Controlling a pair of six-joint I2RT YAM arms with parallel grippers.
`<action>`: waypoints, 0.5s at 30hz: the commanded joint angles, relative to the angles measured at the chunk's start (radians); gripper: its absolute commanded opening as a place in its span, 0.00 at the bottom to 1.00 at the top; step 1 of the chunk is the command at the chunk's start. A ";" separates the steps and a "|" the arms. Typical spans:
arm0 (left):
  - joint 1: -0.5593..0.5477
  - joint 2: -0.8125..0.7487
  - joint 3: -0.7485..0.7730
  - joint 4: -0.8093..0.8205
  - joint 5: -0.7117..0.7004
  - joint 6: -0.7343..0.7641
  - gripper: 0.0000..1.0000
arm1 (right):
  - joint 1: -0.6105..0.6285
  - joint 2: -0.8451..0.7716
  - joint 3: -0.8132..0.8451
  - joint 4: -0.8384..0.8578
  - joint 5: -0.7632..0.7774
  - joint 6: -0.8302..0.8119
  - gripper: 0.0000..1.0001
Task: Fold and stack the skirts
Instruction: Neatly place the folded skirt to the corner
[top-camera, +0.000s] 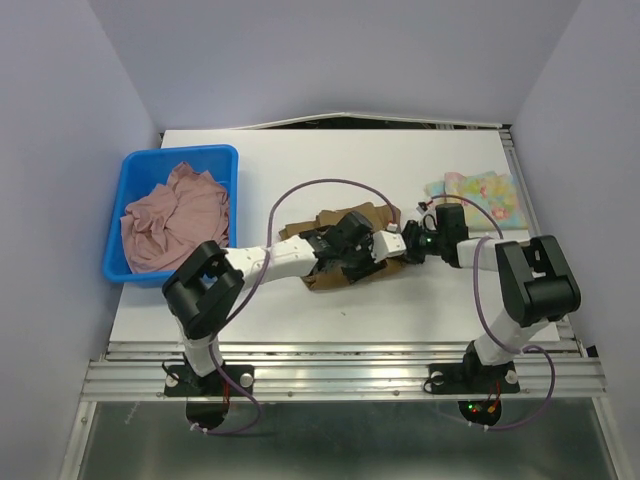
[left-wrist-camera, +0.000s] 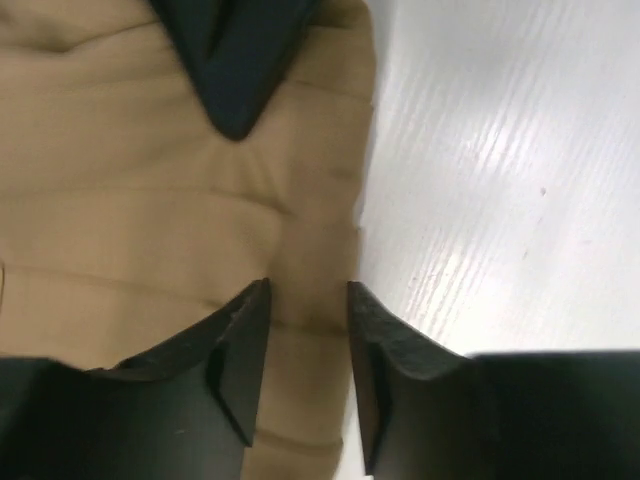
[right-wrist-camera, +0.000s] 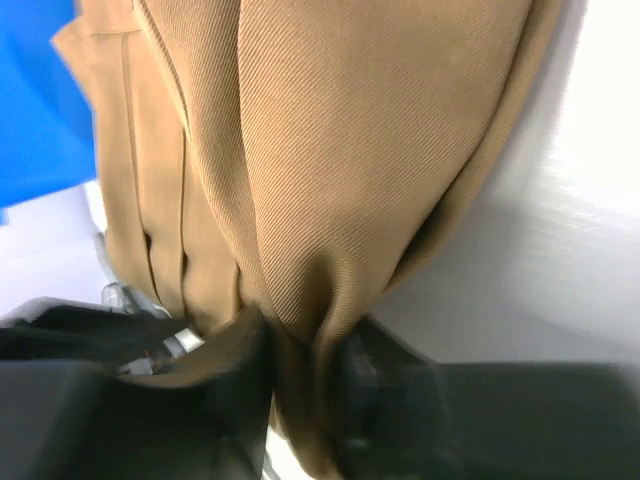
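The brown pleated skirt (top-camera: 345, 262) lies bunched on the middle of the white table (top-camera: 400, 160). My left gripper (top-camera: 342, 240) is low over it; in the left wrist view its fingers (left-wrist-camera: 308, 290) stand apart over the skirt's (left-wrist-camera: 150, 200) right edge, with flat cloth between them. My right gripper (top-camera: 398, 245) is shut on a gathered fold of the brown skirt (right-wrist-camera: 330, 150), pinched between its fingers (right-wrist-camera: 300, 335). The dusty pink skirt (top-camera: 175, 215) lies crumpled in the bin. The yellow-blue flowered skirt (top-camera: 485, 195) lies folded at the back right.
The blue plastic bin (top-camera: 215, 158) stands at the table's left edge and also shows in the right wrist view (right-wrist-camera: 40, 100). Both forearms meet over the table's middle. A metal rail (top-camera: 340, 375) runs along the near edge.
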 joint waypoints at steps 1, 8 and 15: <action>0.042 -0.194 0.008 0.002 0.000 -0.198 0.71 | 0.007 -0.075 0.011 0.013 0.122 -0.056 0.14; 0.132 -0.429 -0.145 -0.041 -0.032 -0.500 0.98 | 0.007 -0.127 0.097 -0.134 0.216 -0.208 0.05; 0.312 -0.409 -0.279 -0.039 0.017 -0.846 0.96 | 0.016 -0.106 0.155 -0.235 0.267 -0.305 0.04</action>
